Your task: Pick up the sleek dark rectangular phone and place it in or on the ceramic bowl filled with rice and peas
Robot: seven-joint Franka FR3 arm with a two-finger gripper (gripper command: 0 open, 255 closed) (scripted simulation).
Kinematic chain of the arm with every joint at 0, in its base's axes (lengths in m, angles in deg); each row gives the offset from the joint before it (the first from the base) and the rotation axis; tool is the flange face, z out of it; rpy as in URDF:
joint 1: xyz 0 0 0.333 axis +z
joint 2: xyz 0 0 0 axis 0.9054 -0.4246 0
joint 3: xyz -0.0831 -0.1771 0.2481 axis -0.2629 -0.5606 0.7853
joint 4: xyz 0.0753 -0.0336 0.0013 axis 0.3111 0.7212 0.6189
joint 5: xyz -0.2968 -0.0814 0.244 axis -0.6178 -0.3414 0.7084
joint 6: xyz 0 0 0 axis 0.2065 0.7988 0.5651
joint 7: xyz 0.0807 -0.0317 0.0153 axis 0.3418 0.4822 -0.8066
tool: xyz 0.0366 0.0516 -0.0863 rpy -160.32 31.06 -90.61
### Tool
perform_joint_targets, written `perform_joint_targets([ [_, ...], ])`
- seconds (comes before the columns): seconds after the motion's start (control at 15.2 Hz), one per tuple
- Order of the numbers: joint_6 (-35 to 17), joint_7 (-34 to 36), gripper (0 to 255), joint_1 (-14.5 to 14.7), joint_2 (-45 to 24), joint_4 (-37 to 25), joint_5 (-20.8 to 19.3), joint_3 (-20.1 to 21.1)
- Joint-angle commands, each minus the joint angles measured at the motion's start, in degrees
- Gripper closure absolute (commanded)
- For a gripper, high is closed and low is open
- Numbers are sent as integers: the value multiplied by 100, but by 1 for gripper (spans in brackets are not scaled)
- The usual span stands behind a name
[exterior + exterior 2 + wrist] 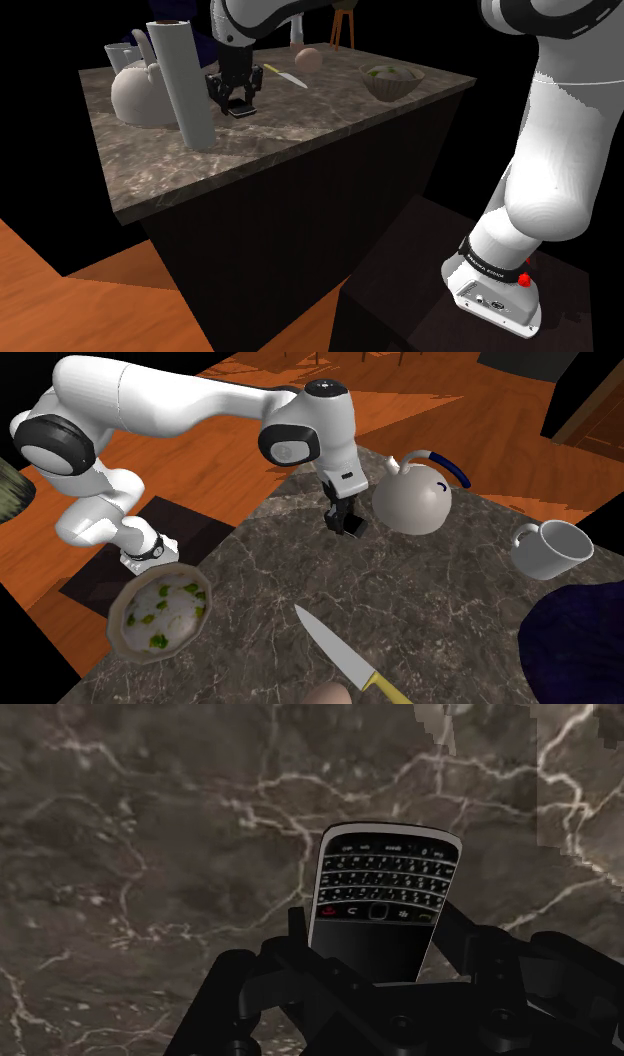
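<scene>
Pinching phone (385, 904) in the jaws just beside the teapot (140, 95). Far from teapot, at worktop's (300, 140) edge: bowl (393, 82).

I am seeing the phone (385, 899) as a black rectangular handset with rounded corners and a small keyboard with white letters. Its screen end is sitting between the fingers of the gripper (375, 939), which are pressing on both its sides. The bowl (390, 92), greyish and ribbed, is standing upright near the corner of the marble counter (300, 130), well apart from the phone, and is holding white rice with green peas.
</scene>
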Motion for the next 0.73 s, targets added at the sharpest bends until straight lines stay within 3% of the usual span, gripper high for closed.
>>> perform_joint_targets([
  [0.0, 3, 1, 255, -1, -6, 4, -2, -2],
  [0.66, 697, -73, 255, 29, -19, -707, 28, 16],
])
